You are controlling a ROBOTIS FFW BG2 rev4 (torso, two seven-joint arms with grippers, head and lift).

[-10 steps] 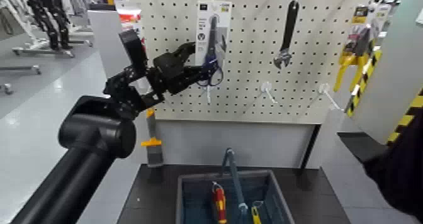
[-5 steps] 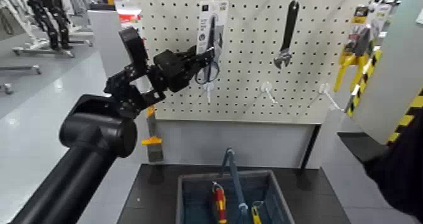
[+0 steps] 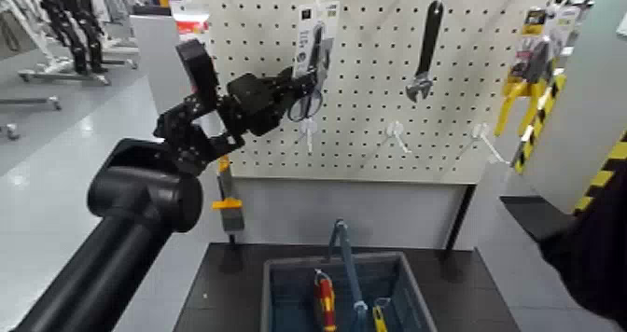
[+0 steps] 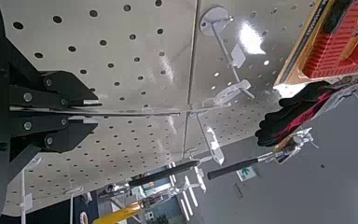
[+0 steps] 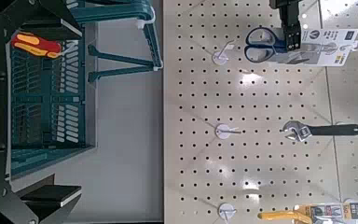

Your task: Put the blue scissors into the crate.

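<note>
Black and jointed, the left arm (image 3: 145,200) in the head view slants up from the near left to a bulky joint, then bends right at the wrist, so that the left pincer (image 3: 306,82) points across the pegboard (image 3: 373,149). It is clamped on the blue scissors (image 3: 319,103) and their white card (image 3: 303,39), whose upper part stands above the pincer. The black wrench (image 3: 427,47) hangs to the right of the pincer, the yellow-handled pliers (image 3: 521,89) farther right. Below it, well apart, the crate (image 3: 383,256) sits on the dark surface (image 3: 233,289), a red-and-yellow tool (image 3: 326,303) inside.

In the left wrist view, the fingers are drawn together on the card, seen edge-on as a thin strip projecting from between them.

In the right wrist view, the right pincer (image 5: 79,110) has its fingers wide apart with nothing between them gripped; the crate shows beyond it, and the blue loops are farther off, beside the left pincer.
</note>
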